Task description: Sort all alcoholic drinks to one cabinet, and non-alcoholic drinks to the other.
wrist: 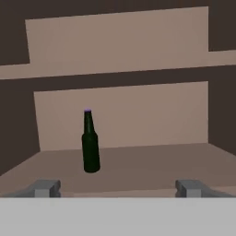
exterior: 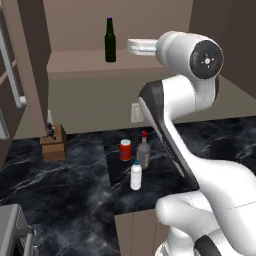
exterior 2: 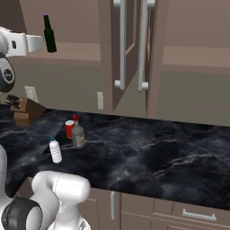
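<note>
The slim dark green bottle (exterior: 110,41) (exterior 2: 49,33) (wrist: 90,143) with a purple cap stands upright on the lower shelf of the open left cabinet. My gripper (wrist: 119,189) is open and empty, a short way back from the bottle and level with the shelf; the bottle sits left of centre in the hand view. Down on the black counter stand the red can (exterior: 125,150) (exterior 2: 69,129), the clear greyish bottle (exterior: 144,150) (exterior 2: 78,134) with a red cap right beside it, and the small plastic bottle (exterior: 136,176) (exterior 2: 55,150) with a blue cap, nearer the front edge.
A wooden knife block (exterior: 53,141) (exterior 2: 26,110) sits at the counter's back left. Two cabinet doors (exterior 2: 132,49) with long metal handles stand open between the left cabinet and the right cabinet shelf (exterior 2: 193,58). The black marble counter (exterior 2: 157,152) stretches right.
</note>
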You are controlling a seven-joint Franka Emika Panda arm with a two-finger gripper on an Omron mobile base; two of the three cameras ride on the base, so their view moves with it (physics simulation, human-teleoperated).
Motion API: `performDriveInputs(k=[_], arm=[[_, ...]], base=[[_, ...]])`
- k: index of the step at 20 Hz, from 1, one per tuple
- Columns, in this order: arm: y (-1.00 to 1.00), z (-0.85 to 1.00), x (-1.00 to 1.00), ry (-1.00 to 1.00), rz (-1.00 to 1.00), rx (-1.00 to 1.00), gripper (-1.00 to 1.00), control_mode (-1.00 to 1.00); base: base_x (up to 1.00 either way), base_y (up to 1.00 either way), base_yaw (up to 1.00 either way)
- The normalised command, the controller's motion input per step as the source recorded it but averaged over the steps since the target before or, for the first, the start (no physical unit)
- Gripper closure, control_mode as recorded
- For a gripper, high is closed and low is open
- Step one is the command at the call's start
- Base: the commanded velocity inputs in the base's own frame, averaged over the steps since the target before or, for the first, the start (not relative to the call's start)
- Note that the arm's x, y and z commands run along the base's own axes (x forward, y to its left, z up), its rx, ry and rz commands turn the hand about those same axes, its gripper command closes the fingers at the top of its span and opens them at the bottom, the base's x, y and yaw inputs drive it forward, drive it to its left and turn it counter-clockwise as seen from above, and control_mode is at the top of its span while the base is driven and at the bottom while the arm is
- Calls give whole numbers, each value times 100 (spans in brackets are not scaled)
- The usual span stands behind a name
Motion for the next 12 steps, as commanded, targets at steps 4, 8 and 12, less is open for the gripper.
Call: performDriveInputs(k=[4, 8, 12], arm=[[-17, -9, -64, 7, 9, 6, -100, -100], [-17, -40, -52, 11, 18, 5, -100, -100], [-25, -52, -42, 7, 22, 7, -100, -100]], base=[[0, 0, 0], [0, 0, 0], [0, 0, 0]])
